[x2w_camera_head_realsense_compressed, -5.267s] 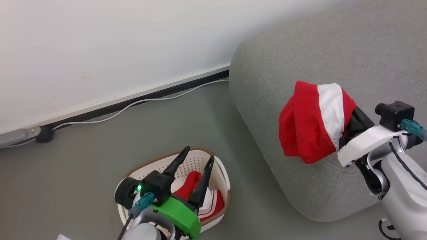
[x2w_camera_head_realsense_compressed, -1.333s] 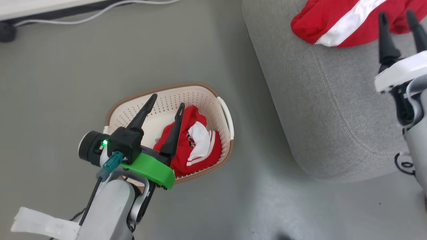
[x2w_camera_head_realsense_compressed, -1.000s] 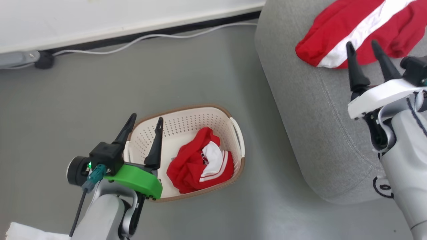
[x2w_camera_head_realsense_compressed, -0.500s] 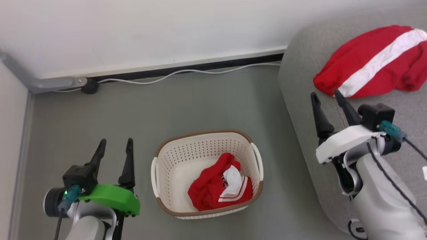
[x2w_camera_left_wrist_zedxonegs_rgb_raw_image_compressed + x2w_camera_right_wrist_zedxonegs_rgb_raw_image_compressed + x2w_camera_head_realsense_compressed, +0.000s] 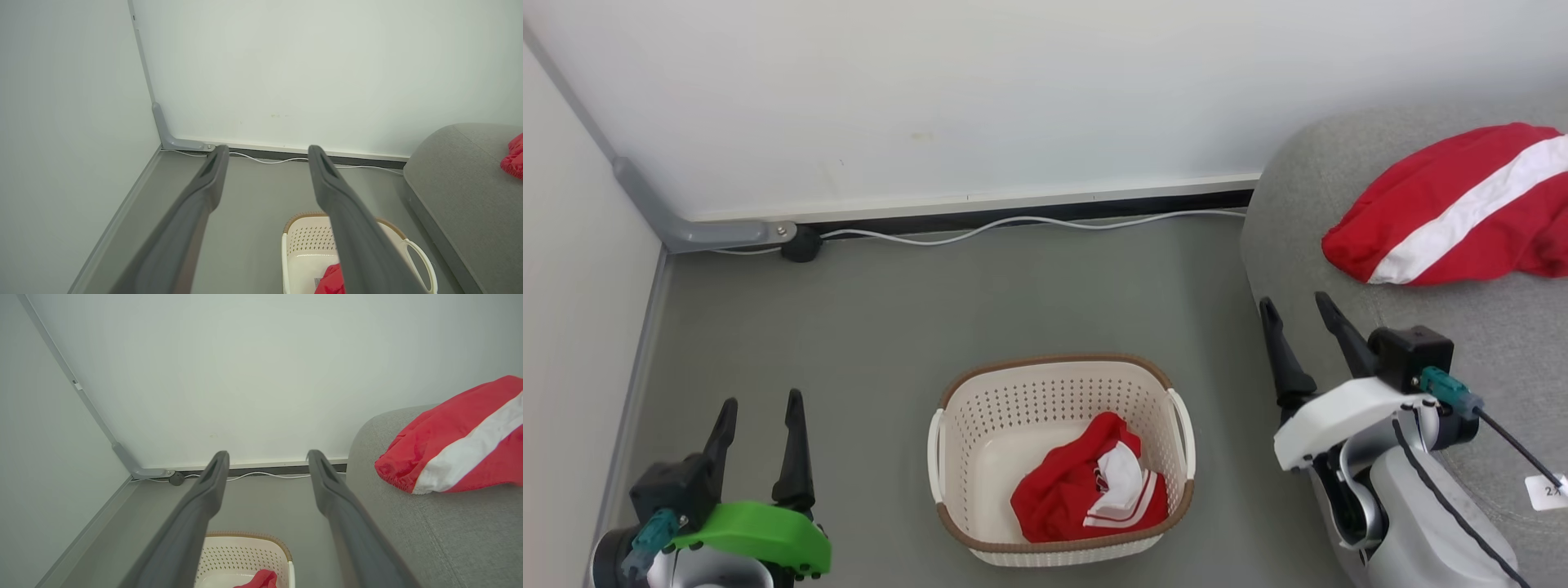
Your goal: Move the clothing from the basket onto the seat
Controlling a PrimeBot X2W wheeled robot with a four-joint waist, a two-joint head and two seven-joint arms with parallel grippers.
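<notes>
Head view: basket [image 5: 1054, 358] lies lengthwise left to right.

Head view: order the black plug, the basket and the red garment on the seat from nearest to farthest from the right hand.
1. Red garment on the seat: up-right of the right hand.
2. Basket: on the floor, lower left.
3. Black plug: far left by the wall.

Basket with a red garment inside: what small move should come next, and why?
Probably swing the right gripper down toward the clothing in the basket; its fingers are open and empty, and the garment lies nearer that side.
</notes>
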